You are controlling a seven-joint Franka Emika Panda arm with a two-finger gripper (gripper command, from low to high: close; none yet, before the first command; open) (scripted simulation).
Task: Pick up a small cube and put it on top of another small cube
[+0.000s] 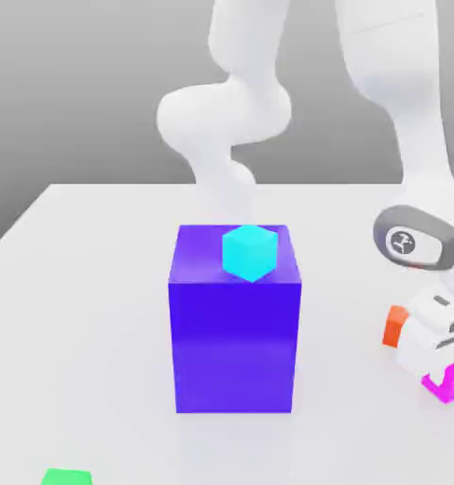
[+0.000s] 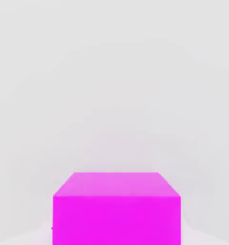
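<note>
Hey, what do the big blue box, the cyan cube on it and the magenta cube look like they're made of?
It's a render, so this is a guess. Blue box: smooth, plastic-like, slightly glossy, going by its faint reflection on the table. Cyan cube: flat matte colour, crisp edges, perhaps plastic. Magenta cube: uniform matte colour with no texture or grain; material open.

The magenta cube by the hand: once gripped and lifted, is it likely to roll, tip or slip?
The magenta cube has flat faces and straight edges, so it probably won't roll and should sit stably on the table. It looks squat rather than tall, so tipping seems unlikely. Its parallel sides should suit the jaws, though the smooth, uniform surface may be somewhat slippery.
</note>
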